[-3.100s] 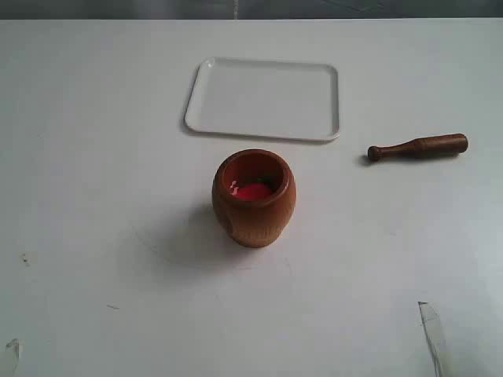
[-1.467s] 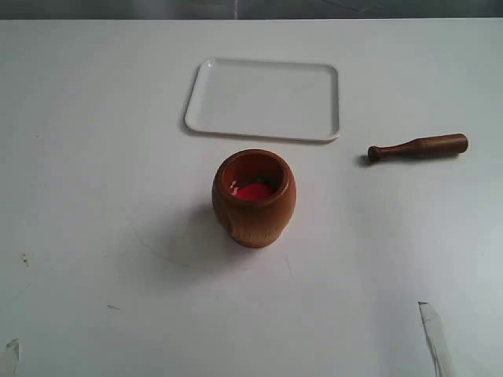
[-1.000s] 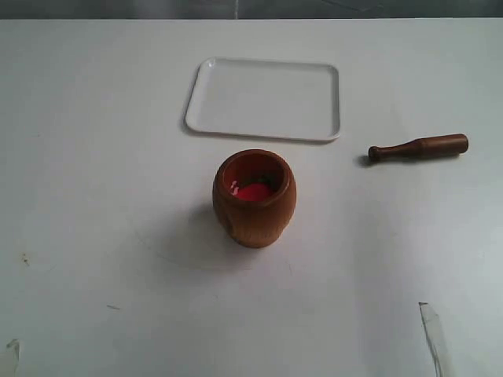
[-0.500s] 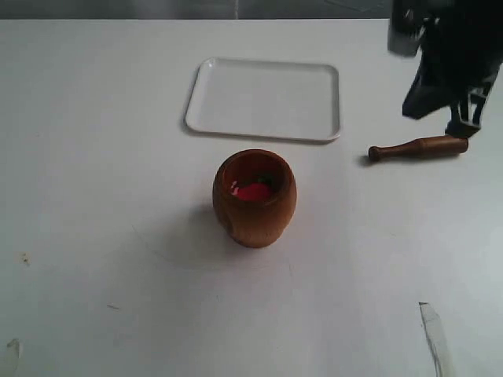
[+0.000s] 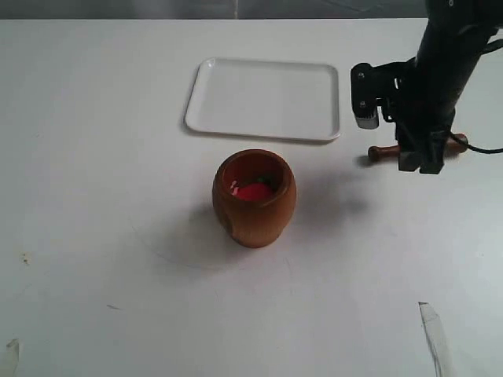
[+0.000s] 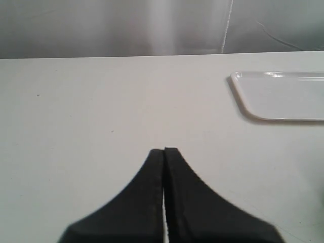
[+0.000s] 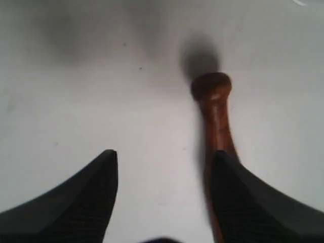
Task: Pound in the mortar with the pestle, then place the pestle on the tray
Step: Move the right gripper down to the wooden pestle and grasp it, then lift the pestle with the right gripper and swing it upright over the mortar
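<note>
The reddish-brown mortar (image 5: 254, 198) stands upright mid-table with red stuff inside. Behind it lies the flat white tray (image 5: 265, 99), whose corner also shows in the left wrist view (image 6: 283, 96). The dark-brown pestle (image 5: 383, 151) lies on the table at the right, knob end toward the mortar, mostly covered by my right arm. My right gripper (image 5: 420, 161) hangs open just over it. In the right wrist view the pestle (image 7: 215, 119) runs under one fingertip (image 7: 238, 187), and bare table lies between the fingers of the right gripper (image 7: 164, 159). My left gripper (image 6: 164, 150) is shut on nothing.
A scrap of clear tape (image 5: 434, 338) sits near the front right edge of the white table, another scrap (image 5: 9, 351) at the front left. The table's far edge meets a grey backdrop (image 6: 126, 25).
My right arm came in from the upper right and dropped down over the pestle, now covering most of it. Mortar, tray and pestle have not moved.
</note>
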Robot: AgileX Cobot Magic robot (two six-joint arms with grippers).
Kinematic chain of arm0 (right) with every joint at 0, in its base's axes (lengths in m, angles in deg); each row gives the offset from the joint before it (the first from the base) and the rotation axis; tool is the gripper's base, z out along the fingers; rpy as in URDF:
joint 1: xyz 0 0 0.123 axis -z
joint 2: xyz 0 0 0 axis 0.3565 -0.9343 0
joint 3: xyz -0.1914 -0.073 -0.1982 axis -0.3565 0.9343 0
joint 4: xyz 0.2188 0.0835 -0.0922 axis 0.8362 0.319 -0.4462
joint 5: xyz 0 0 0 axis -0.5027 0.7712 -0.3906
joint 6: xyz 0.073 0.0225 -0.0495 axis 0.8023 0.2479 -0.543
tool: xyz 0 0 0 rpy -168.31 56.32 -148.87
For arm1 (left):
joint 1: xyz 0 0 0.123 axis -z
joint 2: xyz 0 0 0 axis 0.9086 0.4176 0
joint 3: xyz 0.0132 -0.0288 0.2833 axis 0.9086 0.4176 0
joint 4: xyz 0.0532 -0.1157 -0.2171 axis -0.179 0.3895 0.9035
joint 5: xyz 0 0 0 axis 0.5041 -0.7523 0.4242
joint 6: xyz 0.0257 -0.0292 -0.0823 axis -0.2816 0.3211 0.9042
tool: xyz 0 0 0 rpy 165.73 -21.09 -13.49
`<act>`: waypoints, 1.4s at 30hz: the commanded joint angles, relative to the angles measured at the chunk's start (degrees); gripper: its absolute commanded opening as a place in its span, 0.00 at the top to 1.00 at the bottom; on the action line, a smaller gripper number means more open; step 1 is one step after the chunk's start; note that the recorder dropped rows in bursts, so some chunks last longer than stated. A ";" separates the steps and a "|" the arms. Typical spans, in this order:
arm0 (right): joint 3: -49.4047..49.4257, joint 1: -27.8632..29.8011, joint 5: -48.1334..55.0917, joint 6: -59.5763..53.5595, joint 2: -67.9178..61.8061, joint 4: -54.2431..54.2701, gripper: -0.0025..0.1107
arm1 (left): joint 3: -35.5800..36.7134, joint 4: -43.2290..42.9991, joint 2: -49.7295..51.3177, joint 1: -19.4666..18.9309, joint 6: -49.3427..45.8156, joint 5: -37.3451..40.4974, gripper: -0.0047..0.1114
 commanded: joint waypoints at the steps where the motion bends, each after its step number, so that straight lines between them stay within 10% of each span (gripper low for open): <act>1: -0.37 -0.01 -7.21 0.19 -1.20 -0.72 0.51 | 0.03 0.42 -0.07 0.44 0.47 -0.17 0.96; 18: -0.37 -0.01 -10.23 0.45 -7.80 -5.25 0.58 | 0.03 0.42 -0.07 0.44 0.47 -0.17 0.96; 24: -0.37 -0.01 -14.41 6.34 -8.29 -7.02 0.98 | 0.03 0.42 -0.07 0.44 0.47 -0.17 0.96; 31: -0.37 0.11 -27.45 20.86 -1.71 -8.98 0.98 | 0.03 0.42 -0.07 0.44 0.47 -0.17 0.96; 42: 7.64 1.03 -54.60 17.76 18.70 31.47 0.98 | 0.03 0.42 -0.07 0.44 0.47 -0.17 0.96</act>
